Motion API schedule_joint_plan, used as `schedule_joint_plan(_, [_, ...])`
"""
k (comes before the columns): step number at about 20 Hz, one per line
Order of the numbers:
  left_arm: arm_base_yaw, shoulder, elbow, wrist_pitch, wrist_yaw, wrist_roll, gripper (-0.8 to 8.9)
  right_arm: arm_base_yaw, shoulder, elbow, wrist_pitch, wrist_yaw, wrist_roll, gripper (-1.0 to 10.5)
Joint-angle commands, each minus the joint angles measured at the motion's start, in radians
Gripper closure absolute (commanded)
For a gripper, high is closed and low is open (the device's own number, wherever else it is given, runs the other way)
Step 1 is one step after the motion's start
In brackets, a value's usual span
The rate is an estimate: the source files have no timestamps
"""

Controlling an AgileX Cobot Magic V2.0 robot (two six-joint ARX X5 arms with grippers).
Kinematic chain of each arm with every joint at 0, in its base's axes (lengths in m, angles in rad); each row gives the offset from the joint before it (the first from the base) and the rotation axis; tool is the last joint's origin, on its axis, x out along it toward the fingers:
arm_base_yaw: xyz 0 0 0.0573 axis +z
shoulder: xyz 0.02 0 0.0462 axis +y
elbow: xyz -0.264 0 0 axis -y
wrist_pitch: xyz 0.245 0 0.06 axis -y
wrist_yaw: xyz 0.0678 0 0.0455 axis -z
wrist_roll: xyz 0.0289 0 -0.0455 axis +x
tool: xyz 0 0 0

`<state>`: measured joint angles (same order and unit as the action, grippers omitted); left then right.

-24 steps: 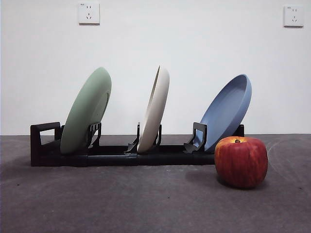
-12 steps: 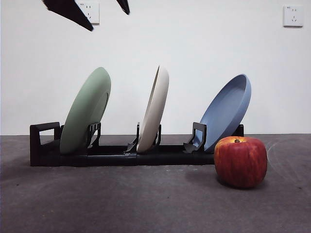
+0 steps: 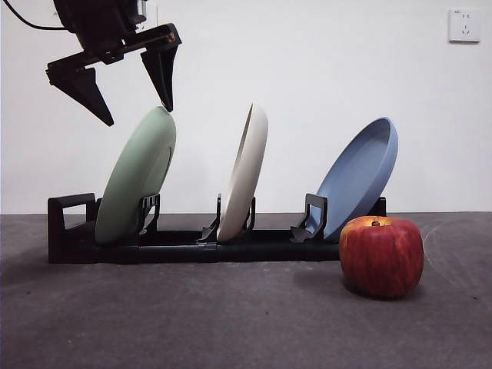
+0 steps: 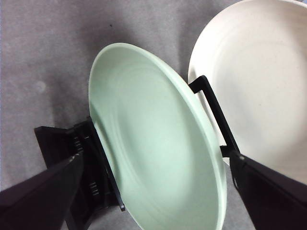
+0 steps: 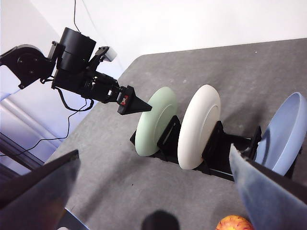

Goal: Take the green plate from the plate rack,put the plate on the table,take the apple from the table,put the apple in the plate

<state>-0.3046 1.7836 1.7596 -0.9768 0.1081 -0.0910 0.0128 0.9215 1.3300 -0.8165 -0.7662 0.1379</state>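
Left gripper [image 3: 137,115] — jaws spread — straddles green plate's [image 3: 137,178] top rim.

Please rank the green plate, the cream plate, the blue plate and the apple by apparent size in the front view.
1. green plate
2. blue plate, close to the green; both are tilted, so unsure
3. cream plate, nearly edge-on
4. apple, smallest though nearest the camera

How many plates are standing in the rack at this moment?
3: a pale mint green round plate at the handle end, a cream-white plate in the middle, a blue plate nearest the apple. None seem hidden.
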Motion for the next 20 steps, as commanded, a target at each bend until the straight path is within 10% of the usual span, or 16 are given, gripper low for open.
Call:
schedule_joint_plan(1, [0.000,0.003,-0.003,-0.002,0.041,0.019,3.07,0.002,0.000,0.003,0.001,0.001,-0.008,3.5])
schedule_joint_plan(20, [-0.024,0.070,-0.003,0.040,0.147,0.016,4.89,0.002,0.000,0.003,0.002,0.001,-0.008,3.5])
